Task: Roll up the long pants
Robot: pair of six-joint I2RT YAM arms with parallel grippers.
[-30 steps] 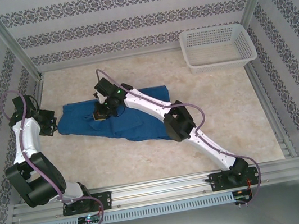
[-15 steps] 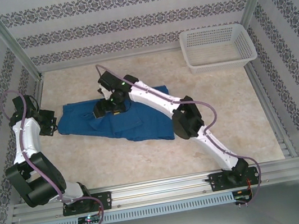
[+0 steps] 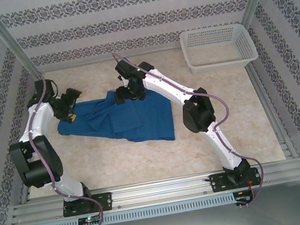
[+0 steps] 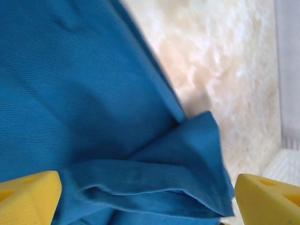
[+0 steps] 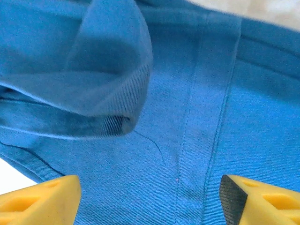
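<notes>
In the top view, the long pants [image 3: 140,120] are seen spread on the table [image 3: 225,117], well apart from the white basket [image 3: 218,47]. Since a second ago the left gripper [image 3: 71,109] has been brought from the near-left end of the cloth up to its far-left corner. The right gripper [image 3: 120,98] has been carried from the middle of the cloth to its far edge. A loose fold is now raised between them.

In the left wrist view, the left gripper [image 4: 147,201] is shown spread wide. A doubled flap of the long pants [image 4: 70,70] lies between its tips and is not clamped.

In the right wrist view, the right gripper [image 5: 150,201] is likewise spread, and nothing is held. A curled-over lip of the long pants [image 5: 108,79] is seen just ahead of it.

It is judged that only a first turn has been started, and that the far edge must be gripped at both ends before rolling can proceed.
</notes>
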